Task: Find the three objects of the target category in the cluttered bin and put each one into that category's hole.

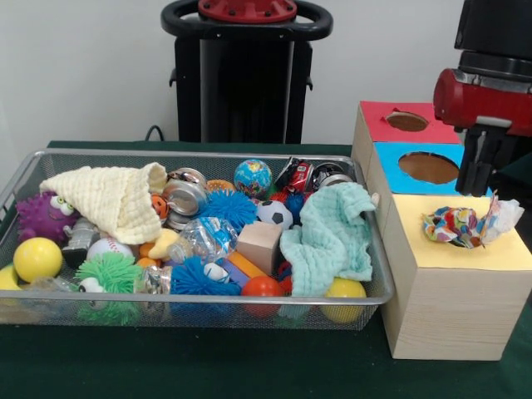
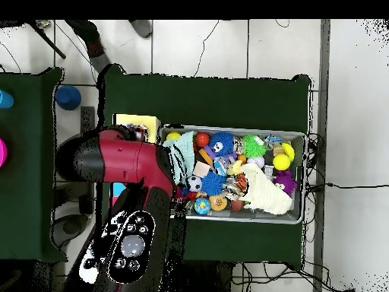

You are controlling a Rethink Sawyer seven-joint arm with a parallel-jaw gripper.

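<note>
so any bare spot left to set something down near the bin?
Free: the green table strip in front of the wire bin, and the front of the box's yellow top. Crowded: the bin is packed, and crumpled paper sits at the yellow hole.

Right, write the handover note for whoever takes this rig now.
Hand: over the sorting box, behind the yellow top; open or shut cannot be told.
Crumpled colourful wad: resting on the yellow top, seemingly at its hole, not dropped through.
Red hole and blue hole: nothing visible in them.
Bin: full of balls, cloths and toys.
Left: probably get the wad through, then search the bin for the remaining targets.
</note>
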